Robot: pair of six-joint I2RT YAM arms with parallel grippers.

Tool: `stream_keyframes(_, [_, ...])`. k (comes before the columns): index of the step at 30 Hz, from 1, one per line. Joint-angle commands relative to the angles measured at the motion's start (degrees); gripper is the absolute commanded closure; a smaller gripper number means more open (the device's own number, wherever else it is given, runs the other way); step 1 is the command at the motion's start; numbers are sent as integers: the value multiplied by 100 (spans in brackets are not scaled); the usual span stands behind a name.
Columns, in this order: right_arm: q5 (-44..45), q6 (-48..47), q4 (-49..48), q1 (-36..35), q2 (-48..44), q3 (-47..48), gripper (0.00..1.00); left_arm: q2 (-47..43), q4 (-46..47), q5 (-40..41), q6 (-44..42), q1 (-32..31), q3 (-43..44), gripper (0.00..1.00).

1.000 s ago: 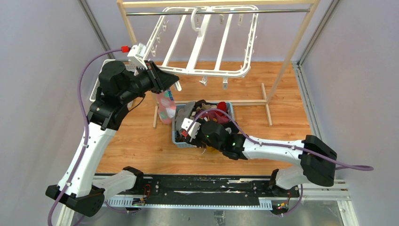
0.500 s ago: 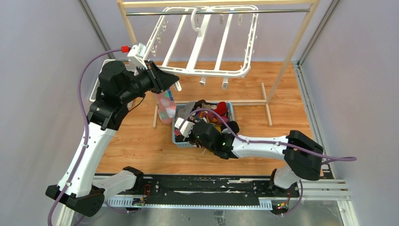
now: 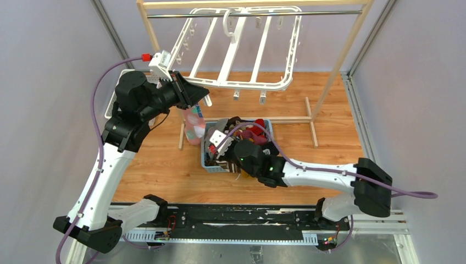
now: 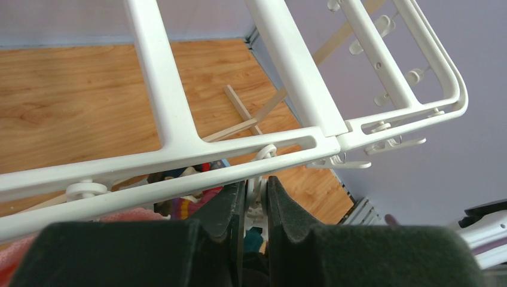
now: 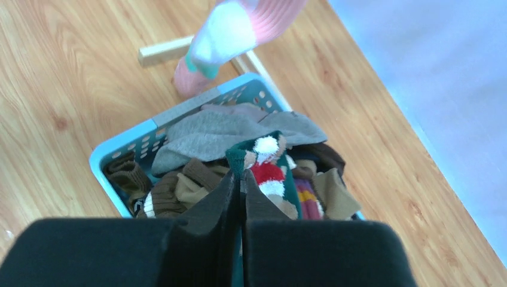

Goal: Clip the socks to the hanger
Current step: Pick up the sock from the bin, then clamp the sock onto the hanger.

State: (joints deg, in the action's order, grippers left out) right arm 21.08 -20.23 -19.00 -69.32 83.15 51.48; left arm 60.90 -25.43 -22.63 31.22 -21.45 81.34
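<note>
Socks point(image 5: 206, 134) in grey, brown, red and green fill a blue basket point(image 5: 119, 147) at the centre of the wooden table point(image 3: 159, 176). The right gripper point(image 5: 241, 179), its fingers pressed together, pinches the cuff of a green sock point(image 5: 269, 172) on top of the heap. At twelve o'clock the white hanger point(image 3: 234, 52) hangs from a wooden rack point(image 3: 311, 124). One pink sock point(image 3: 192, 125) dangles from the hanger's seven o'clock corner, where the left gripper point(image 4: 256, 179) squeezes a clip point(image 4: 257, 192). By the look of it, one sock is hung and nearly all remain.
</note>
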Motion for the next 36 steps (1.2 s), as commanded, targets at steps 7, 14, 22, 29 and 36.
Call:
stream_keyframes(7, [-682,302,-443,272,-1367,70,100,-69,-220,-53,-81,27,98,88])
stream_keyframes(14, [-821,274,-1140,305,-1543,223,100,-92,-212,4,-32,27,72,88])
stream_keyframes(22, [-607,413,-2343,305,-1301,116,100,-115,-190,37,-16,27,40,88])
stream_keyframes(29, [-585,534,-2652,296,-1086,241,100,-133,-173,87,-1,27,30,88])
stream_keyframes(36, [-449,599,-3003,264,-989,256,100,-157,-150,143,11,27,-17,88])
